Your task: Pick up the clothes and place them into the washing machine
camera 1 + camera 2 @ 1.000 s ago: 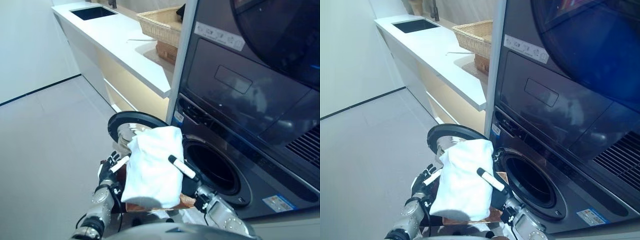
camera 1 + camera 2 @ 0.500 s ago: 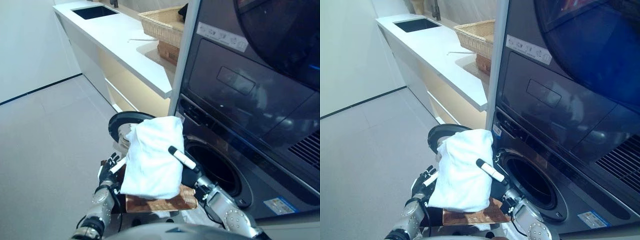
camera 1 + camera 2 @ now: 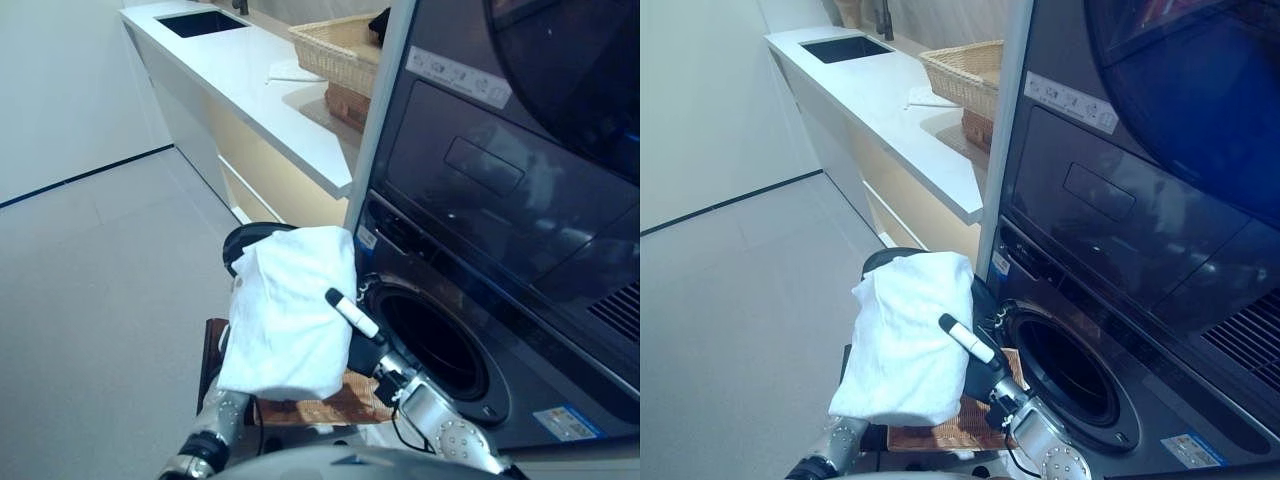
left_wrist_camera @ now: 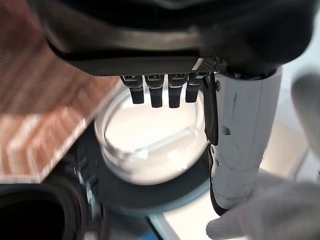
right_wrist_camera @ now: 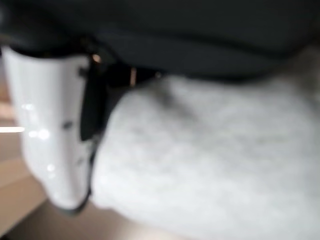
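A plain white cloth (image 3: 290, 310), a dark grey washing machine (image 3: 480, 250), a tan woven basket (image 3: 345, 45), a white counter (image 3: 240, 75) and a pale grey floor (image 3: 90, 290).

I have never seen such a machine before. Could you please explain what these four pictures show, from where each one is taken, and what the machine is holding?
This is a humanoid robot doing laundry. Two pictures come from cameras in its head, looking down. The other two come from cameras on its wrists, very close to each hand.

The right hand, dark with a white thumb cover, holds a white cloth in front of the open washing machine. Its round door is swung open. In the left wrist view, the left hand has its fingers straight, with part of the cloth beside its thumb.

Under the cloth is a brown woven basket. A white counter with a sink and another wicker basket stands behind.
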Robot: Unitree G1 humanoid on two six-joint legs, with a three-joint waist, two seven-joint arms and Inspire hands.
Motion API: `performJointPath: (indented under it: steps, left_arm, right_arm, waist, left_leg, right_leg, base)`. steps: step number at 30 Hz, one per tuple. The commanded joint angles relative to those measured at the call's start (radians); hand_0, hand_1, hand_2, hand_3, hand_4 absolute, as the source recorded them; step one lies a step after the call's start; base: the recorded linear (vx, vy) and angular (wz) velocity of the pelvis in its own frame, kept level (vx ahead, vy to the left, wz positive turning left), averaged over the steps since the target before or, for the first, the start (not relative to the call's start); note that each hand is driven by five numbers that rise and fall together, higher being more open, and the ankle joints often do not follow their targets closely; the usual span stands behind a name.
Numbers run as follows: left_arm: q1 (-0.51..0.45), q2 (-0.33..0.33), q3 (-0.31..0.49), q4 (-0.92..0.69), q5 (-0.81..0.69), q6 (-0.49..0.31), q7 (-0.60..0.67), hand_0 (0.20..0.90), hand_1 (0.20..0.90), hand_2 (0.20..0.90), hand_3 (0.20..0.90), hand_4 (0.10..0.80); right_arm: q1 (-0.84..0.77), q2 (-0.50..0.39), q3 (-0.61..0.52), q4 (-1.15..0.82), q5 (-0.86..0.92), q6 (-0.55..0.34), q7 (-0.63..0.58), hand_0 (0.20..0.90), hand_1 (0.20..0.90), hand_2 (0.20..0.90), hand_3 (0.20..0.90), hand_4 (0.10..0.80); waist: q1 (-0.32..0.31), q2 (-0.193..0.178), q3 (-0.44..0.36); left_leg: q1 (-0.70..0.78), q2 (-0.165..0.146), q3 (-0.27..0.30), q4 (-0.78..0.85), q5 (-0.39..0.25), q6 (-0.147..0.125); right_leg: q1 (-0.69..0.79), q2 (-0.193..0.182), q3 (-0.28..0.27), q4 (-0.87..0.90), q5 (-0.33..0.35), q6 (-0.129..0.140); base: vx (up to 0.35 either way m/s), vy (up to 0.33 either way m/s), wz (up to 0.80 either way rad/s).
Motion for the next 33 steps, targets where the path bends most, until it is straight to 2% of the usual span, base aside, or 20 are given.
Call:
performJointPath:
  steps: [1, 7, 20, 33]
  left_arm:
    - [-0.093, 0.002, -0.028, -0.053, -0.049, -0.05, -0.086, 0.9, 0.9, 0.9, 0.9, 0.8]
    - [-0.055, -0.008, -0.056, -0.151, -0.134, -0.043, -0.126, 0.9, 0.9, 0.9, 0.9, 0.8]
    - [-0.022, 0.001, -0.069, -0.238, -0.159, -0.042, -0.127, 0.9, 0.9, 0.9, 0.9, 0.8]
    - [0.008, -0.002, -0.093, -0.341, -0.235, -0.031, -0.157, 0.9, 0.9, 0.9, 0.9, 0.8]
  right_arm:
    - [-0.097, 0.098, -0.019, -0.147, 0.102, -0.08, 0.071, 0.2, 0.2, 0.2, 0.2, 0.3]
    - [-0.092, 0.103, -0.042, -0.113, 0.113, -0.083, 0.068, 0.2, 0.2, 0.2, 0.2, 0.3]
    - [-0.082, 0.121, -0.059, -0.088, 0.11, -0.099, 0.046, 0.2, 0.2, 0.2, 0.2, 0.3]
    - [-0.09, 0.139, -0.105, 0.053, -0.004, -0.122, -0.011, 0.2, 0.2, 0.2, 0.2, 0.3]
  waist:
    - [0.012, -0.051, -0.059]
    - [0.016, -0.052, -0.051]
    - [0.018, -0.053, -0.048]
    - [0.018, -0.048, -0.042]
  left_leg:
    - [-0.024, -0.039, 0.006, -0.008, -0.03, -0.064]
    - [-0.031, -0.042, -0.004, -0.008, -0.025, -0.061]
    - [-0.033, -0.044, -0.009, -0.008, -0.023, -0.057]
    - [-0.037, -0.044, -0.012, -0.008, -0.021, -0.053]
  right_leg:
    - [-0.003, -0.035, -0.012, -0.046, 0.05, 0.056]
    - [-0.005, -0.037, -0.019, -0.046, 0.05, 0.056]
    - [-0.007, -0.037, -0.021, -0.043, 0.051, 0.054]
    - [-0.013, -0.036, -0.022, -0.042, 0.051, 0.053]
  base:
    - [0.0, 0.0, 0.0]
    - [-0.005, 0.001, 0.02]
    - [-0.002, 0.0, 0.01]
    - [0.0, 0.0, 0.0]
